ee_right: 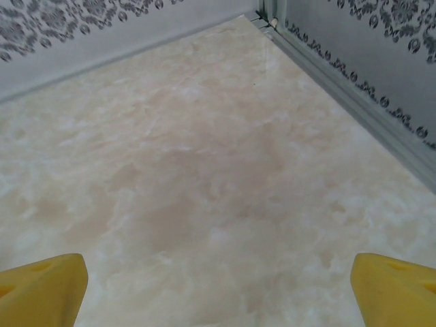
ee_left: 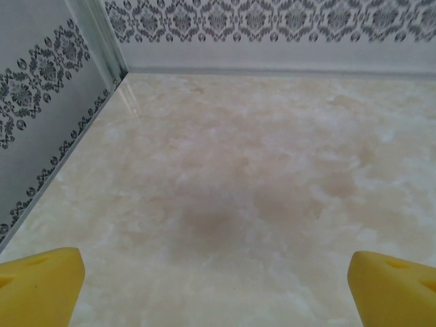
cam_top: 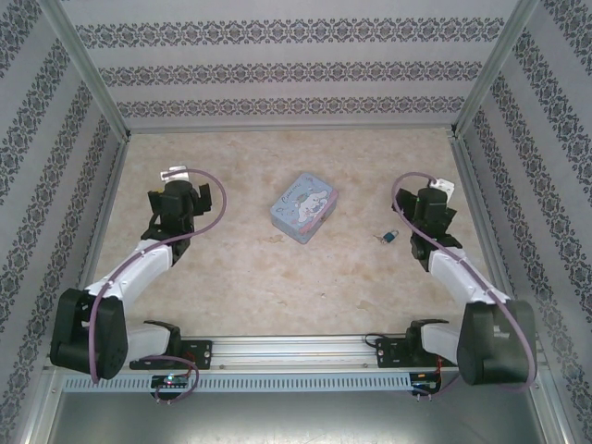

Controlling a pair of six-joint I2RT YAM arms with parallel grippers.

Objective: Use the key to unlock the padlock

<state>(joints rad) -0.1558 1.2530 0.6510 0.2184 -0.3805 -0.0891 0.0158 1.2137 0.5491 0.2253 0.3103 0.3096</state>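
The padlock [cam_top: 391, 238] lay on the beige marbled bench [cam_top: 240, 268], right of centre, showing in the top view as a tiny dark bluish speck. It sat between the pale blue tin [cam_top: 304, 205] and the right arm, nearer the arm and well apart from the tin. A small sliver [cam_top: 378, 239] touched the padlock's left side; it was too small to tell whether that was the key. The tin, printed with a white cartoon figure, rested flat near the middle of the bench, turned at an angle to the bench edges.

The left gripper [cam_top: 185, 196] hovered over the left part of the bench, well apart from both the tin and the padlock. Its 2 fingers were spread wide and held nothing. In the left wrist view its 2 yellow fingertips [ee_left: 39, 286] stood at the opposite bottom corners with bare bench between them. The patterned walls [ee_left: 41, 88] met at the back-left corner ahead.

The right gripper [cam_top: 428, 205] was just right of the padlock and a little farther back, near it but not touching. It was released as well, with nothing between its fingers. In the right wrist view its yellow fingertips [ee_right: 42, 289] sat at the 2 bottom corners over bare bench, facing the back-right corner of the enclosure.

A purple cable [cam_top: 220, 208] looped beside the left wrist.
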